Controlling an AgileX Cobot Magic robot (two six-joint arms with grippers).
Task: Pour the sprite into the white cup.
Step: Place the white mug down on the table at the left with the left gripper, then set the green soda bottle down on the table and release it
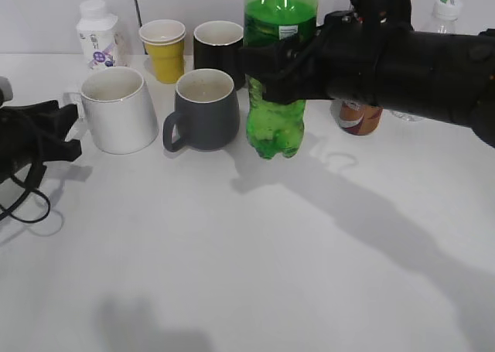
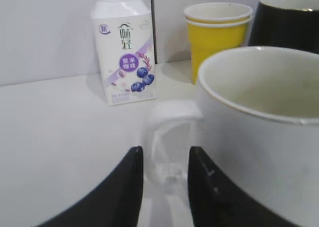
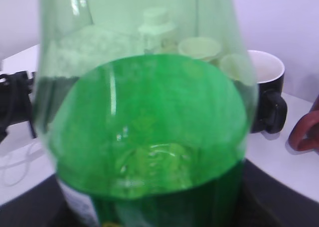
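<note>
Two grippers are busy: the right gripper (image 1: 280,72) pinches the sprite (image 1: 277,128), raised beside the grey mug (image 1: 204,109); the left gripper (image 2: 164,179), part open, is just short of the white cup's (image 1: 117,109) handle. Next: carry left, tilt.

R arm reaches in from the right, raised, right gripper (image 1: 272,72) clamped on sth. L arm low at left edge, left gripper (image 2: 164,184) fingers parted.

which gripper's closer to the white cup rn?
Left. The left gripper is just short of the handle of the white cup; the right gripper holds the sprite up beyond the grey mug.
</note>
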